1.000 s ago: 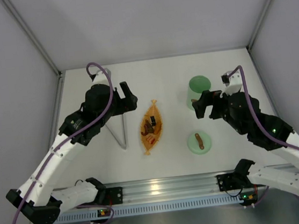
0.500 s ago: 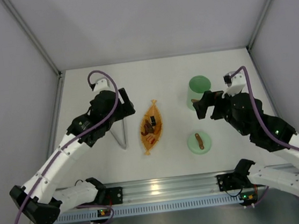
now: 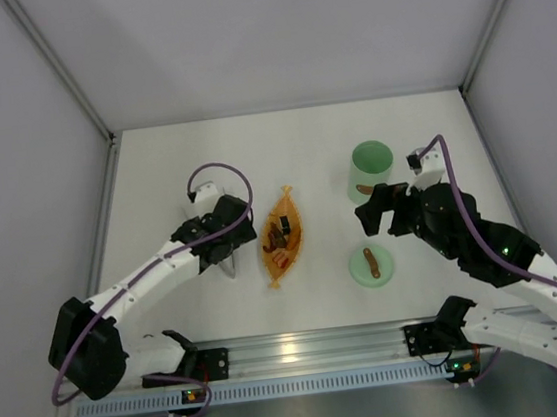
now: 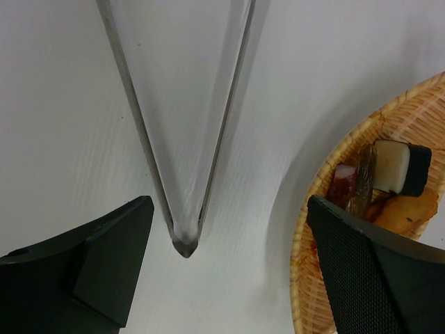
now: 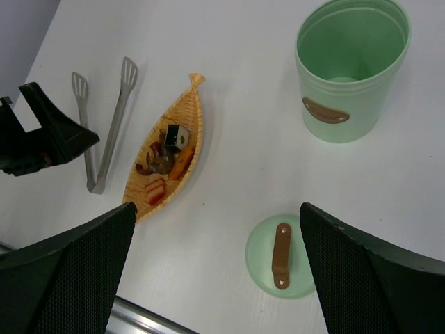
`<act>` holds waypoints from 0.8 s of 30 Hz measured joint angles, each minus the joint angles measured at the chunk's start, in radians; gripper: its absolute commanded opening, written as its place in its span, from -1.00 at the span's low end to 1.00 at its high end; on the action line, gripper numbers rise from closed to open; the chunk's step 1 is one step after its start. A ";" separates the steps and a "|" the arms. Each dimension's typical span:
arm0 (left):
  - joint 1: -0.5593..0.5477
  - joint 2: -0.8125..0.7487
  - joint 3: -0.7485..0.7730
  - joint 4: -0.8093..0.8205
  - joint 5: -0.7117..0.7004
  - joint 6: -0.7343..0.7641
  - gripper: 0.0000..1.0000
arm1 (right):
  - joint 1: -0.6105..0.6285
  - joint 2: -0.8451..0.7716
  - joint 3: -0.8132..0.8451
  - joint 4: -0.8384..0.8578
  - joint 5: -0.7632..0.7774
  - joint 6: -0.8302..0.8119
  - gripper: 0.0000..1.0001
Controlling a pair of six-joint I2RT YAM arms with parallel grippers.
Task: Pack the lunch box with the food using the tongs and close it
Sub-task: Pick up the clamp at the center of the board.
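Down swings the left tool (image 4: 226, 216), jaws wide, astride the tongs (image 4: 184, 243) just left of the orange tray (image 5: 195, 87), where the food (image 5: 167, 156) lies. Right of it the lunch box (image 5: 361, 104) stands open-topped; right tool (image 5: 217, 223) spread wide, empty.

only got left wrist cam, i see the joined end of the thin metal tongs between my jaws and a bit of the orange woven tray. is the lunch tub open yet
Observer: Yes. The pale mint-green cylindrical tub stands upright with no lid on, and nothing shows inside it.
Operator: where's the lid then
Observer: The flat green disc lid with a brown handle lies on the table, apart from the tub and nearer the arm bases.
Operator: right arm holding anything
Observer: No. The right gripper hovers above the table beside the tub and the lid, its jaws open and empty.
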State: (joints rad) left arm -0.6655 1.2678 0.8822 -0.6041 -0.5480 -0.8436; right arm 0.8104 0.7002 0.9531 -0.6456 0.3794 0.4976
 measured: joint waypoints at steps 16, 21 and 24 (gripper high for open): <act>0.133 0.094 -0.109 0.164 0.074 0.012 0.95 | 0.000 -0.005 -0.026 0.003 -0.021 0.010 0.99; 0.146 0.144 -0.116 0.199 0.092 0.013 0.95 | 0.000 -0.006 -0.030 0.002 -0.023 0.012 0.99; 0.151 0.161 -0.124 0.210 0.097 0.013 0.95 | 0.000 -0.006 -0.031 0.002 -0.022 0.012 0.99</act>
State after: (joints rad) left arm -0.5148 1.4284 0.7586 -0.3939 -0.4515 -0.8310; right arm 0.8104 0.6937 0.9226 -0.6434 0.3573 0.5098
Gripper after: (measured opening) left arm 0.976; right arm 0.993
